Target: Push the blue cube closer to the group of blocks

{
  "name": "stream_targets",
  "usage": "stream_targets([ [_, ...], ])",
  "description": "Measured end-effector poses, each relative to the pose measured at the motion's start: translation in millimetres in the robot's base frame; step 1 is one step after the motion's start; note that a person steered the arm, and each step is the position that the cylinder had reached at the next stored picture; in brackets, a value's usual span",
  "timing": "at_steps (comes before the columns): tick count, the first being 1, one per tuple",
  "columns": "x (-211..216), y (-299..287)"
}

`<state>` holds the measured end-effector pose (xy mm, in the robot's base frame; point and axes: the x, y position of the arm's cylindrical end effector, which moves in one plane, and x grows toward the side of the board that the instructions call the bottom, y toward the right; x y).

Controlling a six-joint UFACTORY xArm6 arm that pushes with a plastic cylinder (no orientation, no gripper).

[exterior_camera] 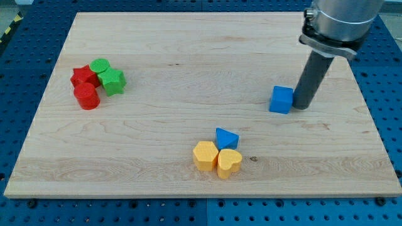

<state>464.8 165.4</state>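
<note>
The blue cube point(281, 99) sits on the wooden board point(188, 69) at the view's right. My tip point(301, 105) stands just to the cube's right, touching or nearly touching its side. A group of blocks lies at the view's bottom centre: a blue triangular block point(226, 137), a yellow hexagonal block point(205, 155) and a yellow heart block point(229, 162), all touching. The blue cube is apart from this group, up and to the right of it.
A second cluster lies at the view's left: a red star block point(83, 77), a red cylinder point(86, 96), a green cylinder point(99, 66) and a green star block point(112, 80). The board rests on a blue perforated table point(383, 94).
</note>
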Motion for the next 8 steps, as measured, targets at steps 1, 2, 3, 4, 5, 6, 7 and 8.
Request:
stream_targets([
  [1, -4.3, -27.2],
  [2, -22.0, -51.0],
  [3, -29.6, -70.7],
  [4, -29.5, -79.0],
  [5, -27.5, -84.1],
  [6, -17.1, -88.5],
  [7, -9.9, -93.9],
  [8, -4.9, -97.6],
])
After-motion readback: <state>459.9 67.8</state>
